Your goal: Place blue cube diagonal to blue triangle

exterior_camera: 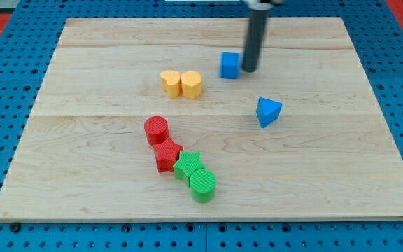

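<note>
— Two blue pieces are what the task concerns: the blue cube (pixel 229 65), set toward the far side of the wooden board (pixel 103 42), and the blue triangle (pixel 268 111), set nearer and a little to its right.

— And where is my tip (pixel 248 70) placed?

— It is seen just at the cube's right side, touching it or very nearly so; contact cannot be confirmed. No fingers are fitted, so nothing is opened, closed or held; only a push can be given by the rod.

— Why would that side be chosen?

— A push from the right would send the cube leftward, which is judged to widen the sideways offset from the triangle. The cube is already beyond the triangle and a little to its left, so a rough diagonal is arguably present; it is probably being refined.

— Is anything likely to be disturbed?

— The two yellow blocks (pixel 181 83), pressed together, are found to the cube's left and slightly nearer, so a long push could reach them. The red cylinder (pixel 157 129), red star (pixel 166 155), green star (pixel 188 166) and green cylinder (pixel 203 185) are chained together well apart, near the board's front.
</note>
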`<state>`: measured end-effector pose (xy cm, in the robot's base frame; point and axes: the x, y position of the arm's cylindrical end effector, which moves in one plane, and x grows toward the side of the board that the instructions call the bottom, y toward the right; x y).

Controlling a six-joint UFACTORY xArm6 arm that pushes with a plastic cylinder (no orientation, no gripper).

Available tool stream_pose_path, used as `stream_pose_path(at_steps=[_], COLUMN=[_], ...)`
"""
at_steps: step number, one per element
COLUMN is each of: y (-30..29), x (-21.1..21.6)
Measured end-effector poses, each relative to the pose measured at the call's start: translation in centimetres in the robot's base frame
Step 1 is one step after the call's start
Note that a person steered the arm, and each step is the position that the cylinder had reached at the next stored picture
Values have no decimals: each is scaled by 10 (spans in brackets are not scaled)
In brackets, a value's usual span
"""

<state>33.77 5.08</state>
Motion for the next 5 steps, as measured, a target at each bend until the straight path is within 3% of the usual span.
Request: stream_pose_path(at_steps=[1, 2, 3, 4, 5], y=[-47, 41, 75, 125, 149], x=[14, 18, 115, 162, 170])
